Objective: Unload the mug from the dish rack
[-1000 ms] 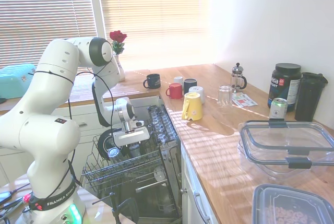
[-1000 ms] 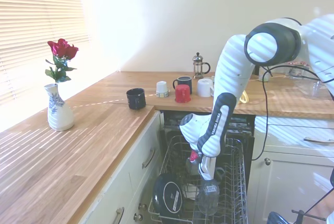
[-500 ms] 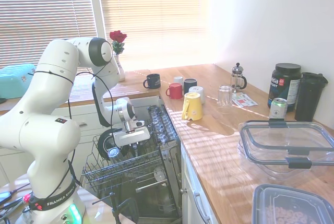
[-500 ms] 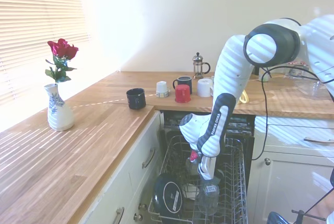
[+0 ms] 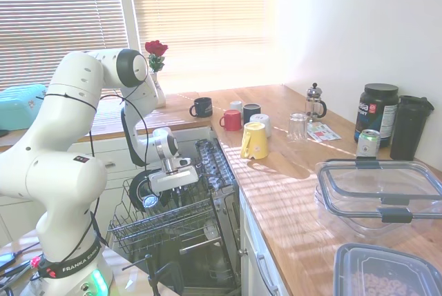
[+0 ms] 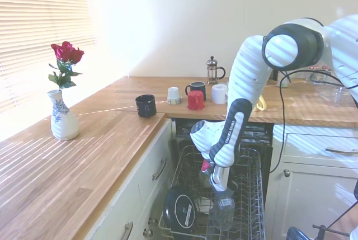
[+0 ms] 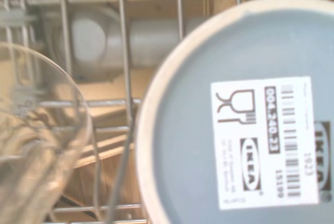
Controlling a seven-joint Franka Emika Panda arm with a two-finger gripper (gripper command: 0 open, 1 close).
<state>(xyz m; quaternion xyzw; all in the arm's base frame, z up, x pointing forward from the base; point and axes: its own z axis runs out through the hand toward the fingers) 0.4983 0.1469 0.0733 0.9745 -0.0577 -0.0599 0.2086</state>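
In the wrist view the mug (image 7: pixel 209 130) fills the right side from very close. It stands upside down, showing a dull grey base with a pale rim and a white IKEA label. The dish rack (image 5: pixel 138 230) is a pulled-out grey wire basket below the counter, and its tines (image 7: pixel 123 78) run behind the mug. My gripper (image 5: pixel 168 194) reaches down into the rack (image 6: pixel 254 195) right over the mug. In both exterior views my gripper (image 6: pixel 216 186) hides most of the mug, and they do not show whether it grips it.
A clear glass (image 6: pixel 222 211) stands in the rack right beside the mug, and a black round dish (image 6: pixel 179 209) leans at the rack's front. On the wooden counter are a yellow mug (image 5: pixel 254 141), a red mug (image 5: pixel 232 120), a black mug (image 5: pixel 202 107) and a French press (image 5: pixel 315 103).
The wrist has shifted slightly up and sideways within the rack. Nothing else has visibly moved.
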